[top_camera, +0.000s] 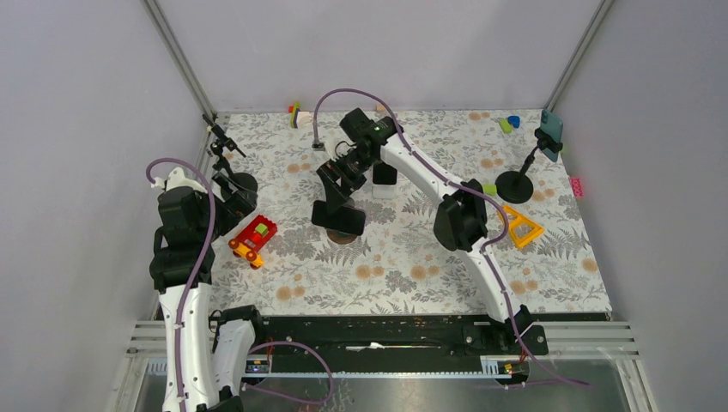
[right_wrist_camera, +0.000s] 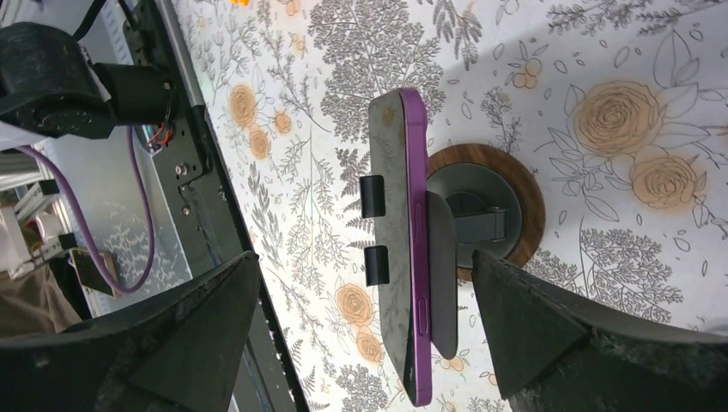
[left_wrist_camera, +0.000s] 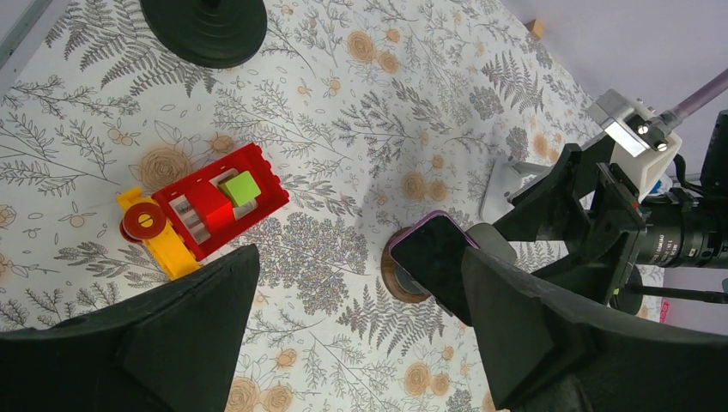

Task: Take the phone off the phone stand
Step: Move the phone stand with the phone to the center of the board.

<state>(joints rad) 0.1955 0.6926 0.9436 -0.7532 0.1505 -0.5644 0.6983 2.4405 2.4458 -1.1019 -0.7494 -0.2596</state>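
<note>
Top view: the right gripper (top_camera: 337,190) hangs over the dark phone (top_camera: 337,217) and hides most of the phone stand (top_camera: 343,238). Its jaws are hard to read here. The left gripper (top_camera: 230,201) sits near a red toy truck (top_camera: 252,238).

Left wrist: its 2 fingers (left_wrist_camera: 172,343) are spread with nothing between them. One finger cuts off the phone's lower end.

Right wrist: 2 fingers (right_wrist_camera: 532,326) stand wide apart, clear of the purple-edged phone, which rests on the stand's 2 black hooks (right_wrist_camera: 372,196).

A fern-and-rose cloth (top_camera: 412,266) covers the table, with grey walls (top_camera: 77,129) around it.

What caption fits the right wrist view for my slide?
Open right gripper straddling the purple phone, which sits on its stand, not yet gripped.
</note>
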